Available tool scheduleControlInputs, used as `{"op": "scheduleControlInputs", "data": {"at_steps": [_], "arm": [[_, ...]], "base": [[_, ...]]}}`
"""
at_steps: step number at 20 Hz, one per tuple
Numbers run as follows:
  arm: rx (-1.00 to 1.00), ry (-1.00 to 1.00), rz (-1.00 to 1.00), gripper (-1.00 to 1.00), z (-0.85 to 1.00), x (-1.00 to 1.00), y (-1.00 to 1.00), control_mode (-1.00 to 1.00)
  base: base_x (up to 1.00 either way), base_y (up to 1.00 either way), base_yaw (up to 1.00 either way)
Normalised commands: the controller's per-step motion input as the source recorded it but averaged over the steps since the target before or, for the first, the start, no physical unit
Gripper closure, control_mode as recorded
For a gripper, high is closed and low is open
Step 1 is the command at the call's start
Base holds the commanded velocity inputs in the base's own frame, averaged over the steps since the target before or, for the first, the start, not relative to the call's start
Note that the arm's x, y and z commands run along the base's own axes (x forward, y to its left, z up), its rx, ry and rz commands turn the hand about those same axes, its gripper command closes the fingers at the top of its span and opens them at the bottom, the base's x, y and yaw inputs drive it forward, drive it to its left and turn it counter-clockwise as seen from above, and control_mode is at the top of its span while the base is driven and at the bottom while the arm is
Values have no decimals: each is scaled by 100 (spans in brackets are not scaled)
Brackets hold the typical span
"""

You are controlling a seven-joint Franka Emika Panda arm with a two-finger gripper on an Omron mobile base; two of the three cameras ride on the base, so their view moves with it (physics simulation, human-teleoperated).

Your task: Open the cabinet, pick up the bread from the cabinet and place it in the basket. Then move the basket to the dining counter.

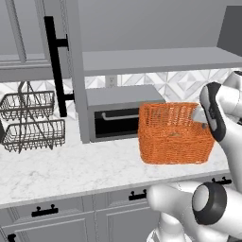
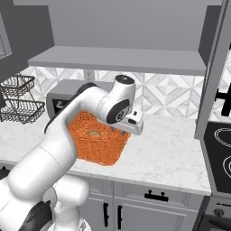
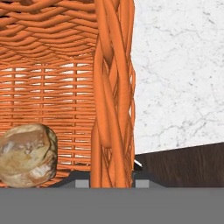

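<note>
1. The orange woven basket (image 1: 174, 133) sits over the white marble counter (image 1: 71, 170), in front of the toaster oven (image 1: 116, 116); whether its base touches the marble or hangs just above it cannot be told.
2. The pincer (image 3: 111, 181) straddles the basket's right side wall at the rim: in the hand view one finger is inside the wall and one outside, with the thick woven rim strand between them.
3. The jaws stand narrow, clamped on that basket wall.
4. The bread (image 3: 27, 154), a small golden-brown bun, lies on the basket floor, near the gripped wall but apart from it. In the right base view it shows as a pale spot inside the basket (image 2: 94, 133).
5. The cabinet (image 1: 156, 59) above the counter stands open: its grey door (image 1: 75, 71) swings out toward the camera, with the long black bar handle (image 1: 56, 66) on its left face.
6. The cabinet shelf (image 2: 122, 59) is plain grey.
7. A dark two-tier wire rack (image 1: 30, 120) stands on the counter, well left of the basket.
8. Grey drawers with small black pulls (image 1: 45, 211) run below the counter edge.
9. A dark stovetop (image 2: 219, 144) lies at the right end of the counter.
</note>
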Motion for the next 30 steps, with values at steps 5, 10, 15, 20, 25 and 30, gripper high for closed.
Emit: {"op": "scheduleControlInputs", "data": {"at_steps": [5, 10, 15, 20, 25, 30], "arm": [[7, 0, 0, 100, 48, -4, 2, -100], [0, 0, 0, 100, 23, -21, 7, -100], [-2, 0, 0, 100, 6, -10, 18, -100], [-1, 0, 0, 100, 0, 0, 6, -100], [0, 0, 0, 100, 1, 0, 4, -100], [0, 0, 0, 100, 0, 0, 1, -100]], "base": [[0, 0, 0], [0, 0, 0], [0, 0, 0], [0, 0, 0], [0, 0, 0], [0, 0, 0]]}}
